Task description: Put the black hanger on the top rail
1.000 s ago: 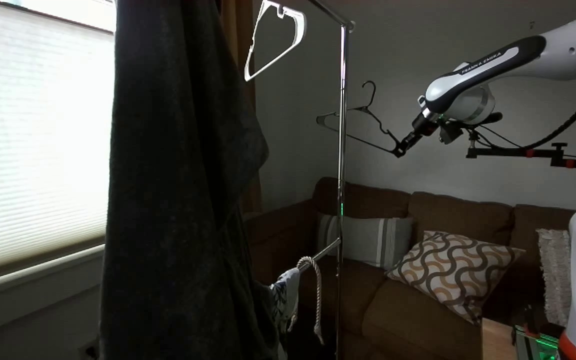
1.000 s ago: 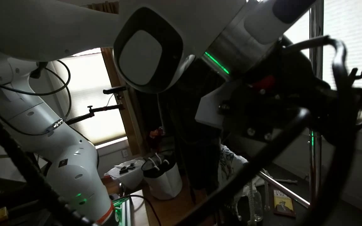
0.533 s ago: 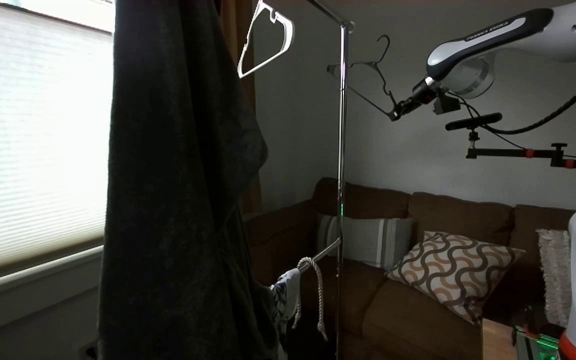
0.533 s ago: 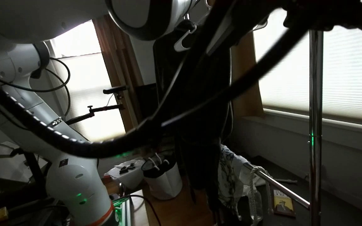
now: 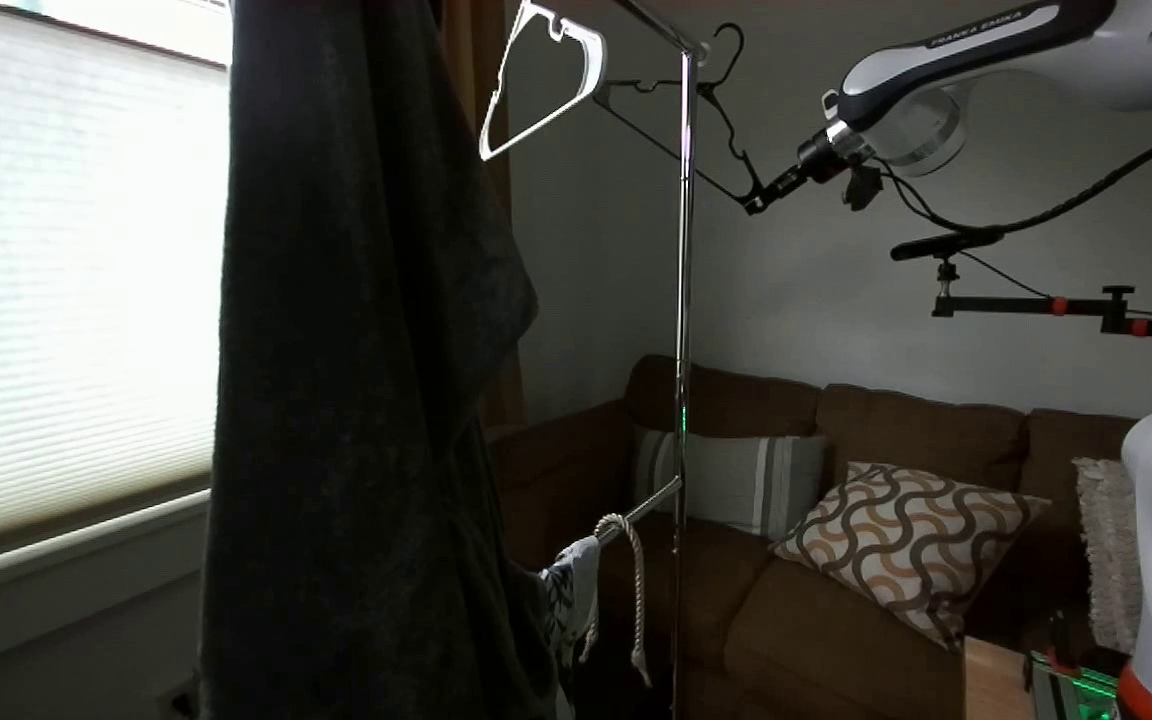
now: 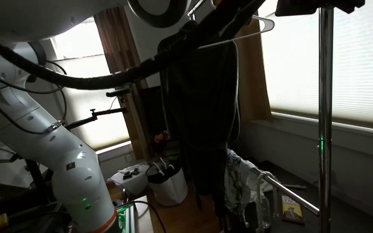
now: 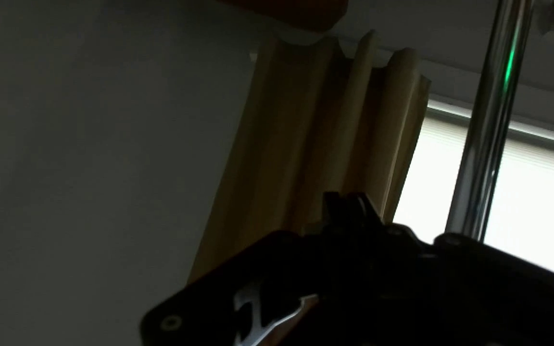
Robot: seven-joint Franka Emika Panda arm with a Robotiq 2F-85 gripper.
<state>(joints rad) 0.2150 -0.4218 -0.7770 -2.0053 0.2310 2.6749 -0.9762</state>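
Note:
The black hanger (image 5: 707, 90) is bare and in the air. Its hook points up, close to the height of the top rail's end and just right of it in an exterior view. Its left part passes behind the vertical pole in that view. My gripper (image 5: 758, 204) is shut on the hanger's lower right corner. The top rail (image 5: 654, 22) runs up out of the picture from its joint with the pole. In the wrist view the gripper (image 7: 346, 196) is very dark, its tips close together; the hanger cannot be made out there. In an exterior view the arm's cable covers much.
The vertical pole (image 5: 686, 300) stands between the hanger's two ends in that view. A white hanger (image 5: 541, 128) and a dark garment (image 5: 366, 350) hang on the rack. A lower bar (image 5: 651, 497) carries a rope. A camera arm (image 5: 1016, 303) sticks out below the robot's wrist.
The gripper has carried the black hanger up and then to the left in an exterior view, its hook rising from well below the rail's end. The white hanger swings slightly.

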